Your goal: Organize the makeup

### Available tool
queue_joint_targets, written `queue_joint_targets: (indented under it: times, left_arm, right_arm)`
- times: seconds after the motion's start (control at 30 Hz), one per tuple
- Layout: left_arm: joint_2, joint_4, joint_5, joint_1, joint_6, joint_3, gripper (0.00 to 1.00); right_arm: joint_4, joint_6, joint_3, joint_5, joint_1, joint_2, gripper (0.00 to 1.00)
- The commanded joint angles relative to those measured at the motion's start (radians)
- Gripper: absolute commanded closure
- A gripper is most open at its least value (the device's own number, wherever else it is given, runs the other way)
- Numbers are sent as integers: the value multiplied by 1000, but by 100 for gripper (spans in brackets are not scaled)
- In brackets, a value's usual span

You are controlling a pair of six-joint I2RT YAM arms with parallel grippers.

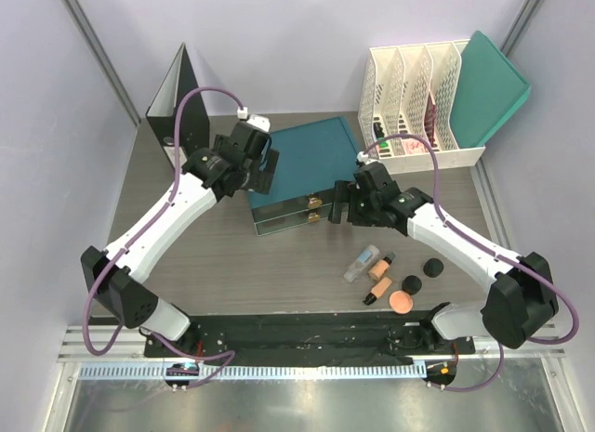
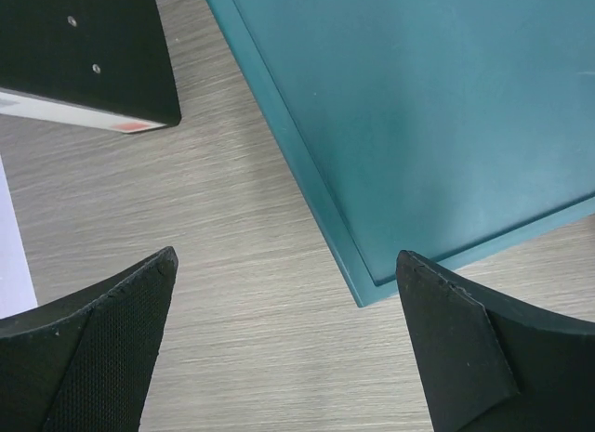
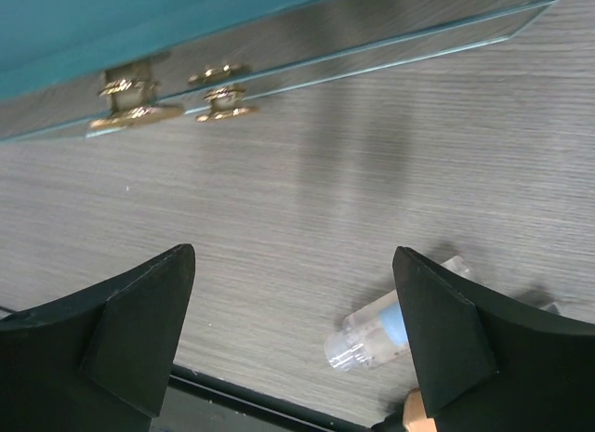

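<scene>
Lying loose on the table (image 1: 232, 255), front right, well apart from the teal drawer box (image 1: 307, 153): clear bottle (image 1: 361, 263), two tan tubes (image 1: 382, 264) with black caps, two black round jars (image 1: 433, 267), peach disc (image 1: 403, 302). Hovering at the box's left edge: left gripper (image 2: 286, 255), spread wide, holding nothing. Hovering just before the gold drawer handles (image 3: 139, 111): right gripper (image 3: 294, 251), spread wide, holding nothing, clear bottle on its side near the right finger. Standing at the back: white file rack (image 1: 418, 98), black binder (image 1: 177, 93)
</scene>
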Motion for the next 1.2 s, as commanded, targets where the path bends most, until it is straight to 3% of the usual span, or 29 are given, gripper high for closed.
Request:
queue_joint_targets:
  times: [0.0,0.23,0.37,0.4,0.47,0.5,0.77,1.03,1.17]
  left_arm:
    - [-8,32,17,0,38,-2,0]
    - [32,69,54,0,94,20,5]
    - [66,94,74,0,112,40,24]
    - [74,98,91,0,124,41,52]
    - [97,121,160,-1,156,41,93]
    - [109,118,169,-1,158,48,100]
    - [219,75,158,0,129,110,100]
    - [241,77,161,-1,114,75,100]
    - [232,94,197,0,94,64,100]
  right_arm:
    - [-5,17,24,49,50,-40,8]
    - [-11,23,76,101,115,11,11]
    - [-6,14,105,109,127,40,11]
    - [3,11,108,107,129,44,11]
    - [11,4,119,122,127,60,11]
    - [14,0,125,132,127,66,11]
    - [67,-29,200,129,127,159,11]
    - [106,-62,260,124,129,241,11]
    - [153,-76,236,121,130,258,15]
